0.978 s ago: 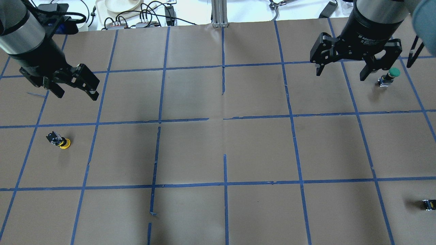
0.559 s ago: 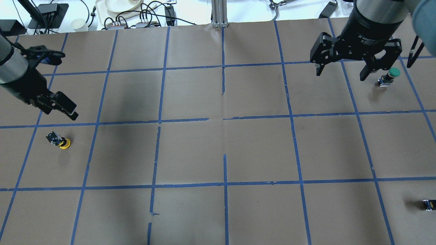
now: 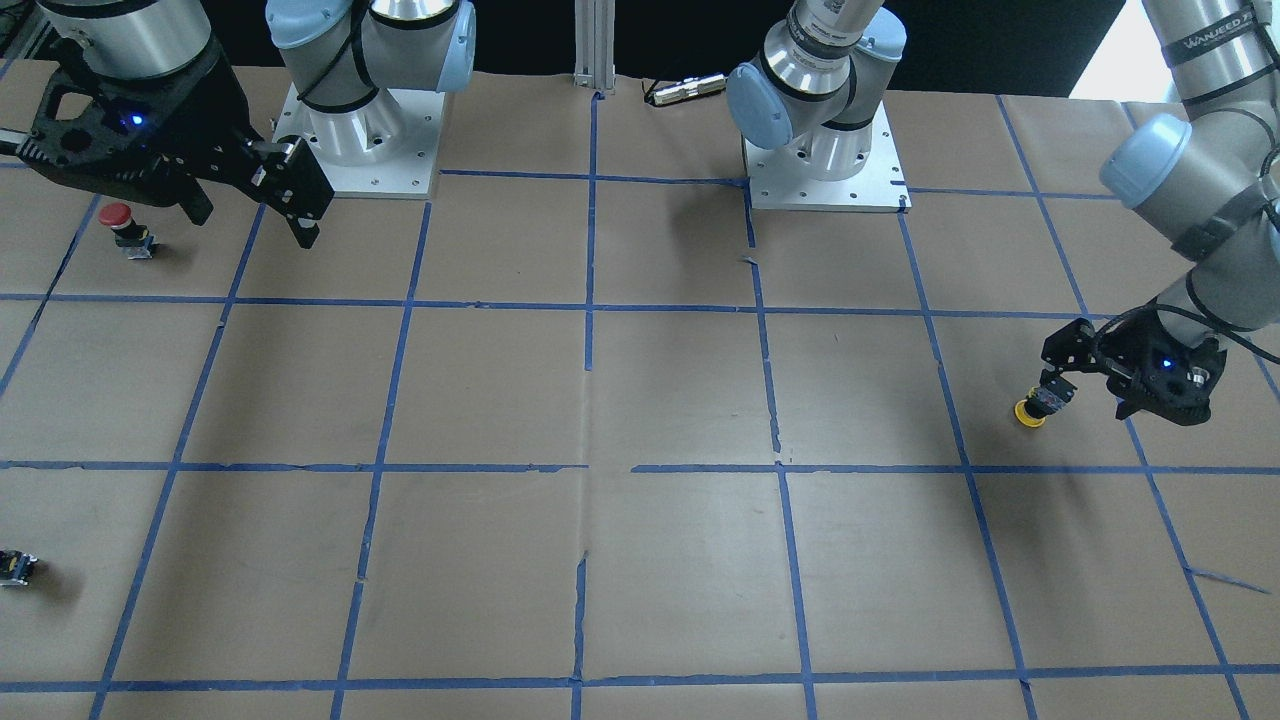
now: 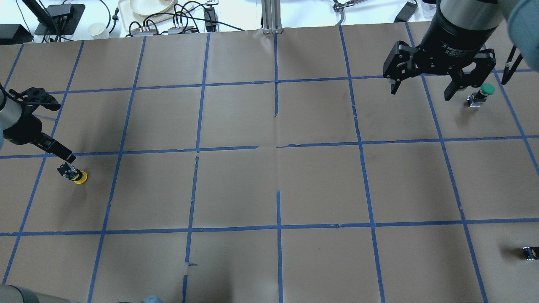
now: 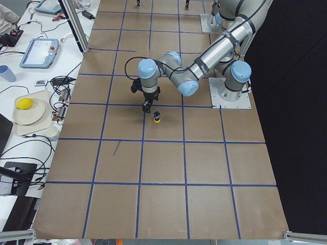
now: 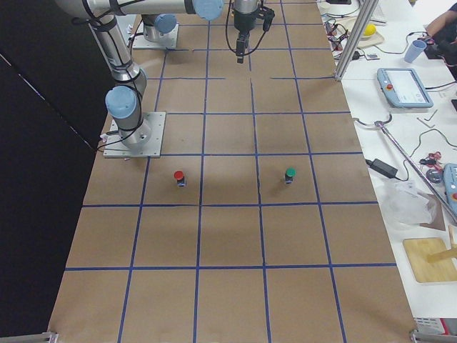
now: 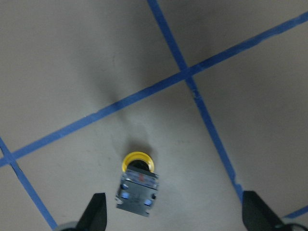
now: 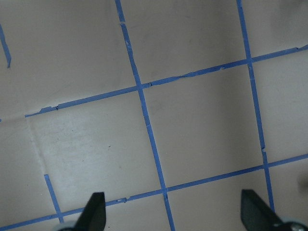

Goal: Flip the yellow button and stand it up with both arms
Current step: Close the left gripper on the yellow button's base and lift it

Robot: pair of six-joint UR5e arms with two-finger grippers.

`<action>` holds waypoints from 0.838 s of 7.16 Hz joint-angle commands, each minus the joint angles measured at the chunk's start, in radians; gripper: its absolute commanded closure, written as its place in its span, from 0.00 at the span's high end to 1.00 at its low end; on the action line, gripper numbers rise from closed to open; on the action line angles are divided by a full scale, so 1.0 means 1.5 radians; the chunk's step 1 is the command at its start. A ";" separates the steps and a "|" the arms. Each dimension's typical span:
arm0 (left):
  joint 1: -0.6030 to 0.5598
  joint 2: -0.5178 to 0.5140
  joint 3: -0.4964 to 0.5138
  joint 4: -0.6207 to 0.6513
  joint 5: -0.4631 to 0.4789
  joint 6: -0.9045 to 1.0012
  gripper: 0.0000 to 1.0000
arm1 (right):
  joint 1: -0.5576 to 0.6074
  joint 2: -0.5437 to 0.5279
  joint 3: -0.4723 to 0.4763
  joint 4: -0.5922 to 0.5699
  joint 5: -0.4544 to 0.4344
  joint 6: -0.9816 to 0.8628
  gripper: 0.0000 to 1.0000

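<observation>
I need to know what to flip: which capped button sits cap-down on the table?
The yellow button, by the left gripper: its cap is at the bottom, block on top. The red button and green button stand cap-up.

The brown table (image 4: 320,185) carries a blue tape grid (image 4: 278,227); the yellow button (image 4: 78,177) has a grey-black body.

In the left wrist view, the bottom edge cuts off the left end effector (image 7: 177,214), so only its two fingertips (image 7: 96,214) show. The yellow button (image 7: 137,185) has most of its cap hidden under its own block body. In the overhead view, the left arm (image 4: 17,122) runs off the left edge. A small dark block (image 4: 531,253) at the tabletop's (image 4: 320,181) right edge is partly cropped and too small to identify. The right wrist view crops the right end effector (image 8: 175,216) to its tips.
</observation>
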 commanded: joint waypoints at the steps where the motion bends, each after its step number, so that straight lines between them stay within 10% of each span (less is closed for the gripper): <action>1: 0.018 -0.019 -0.014 0.016 -0.001 0.030 0.99 | -0.005 -0.004 -0.001 -0.001 -0.001 0.000 1.00; 6: 0.017 -0.015 -0.051 0.043 0.000 0.070 0.89 | -0.006 -0.002 0.000 0.007 -0.003 -0.001 1.00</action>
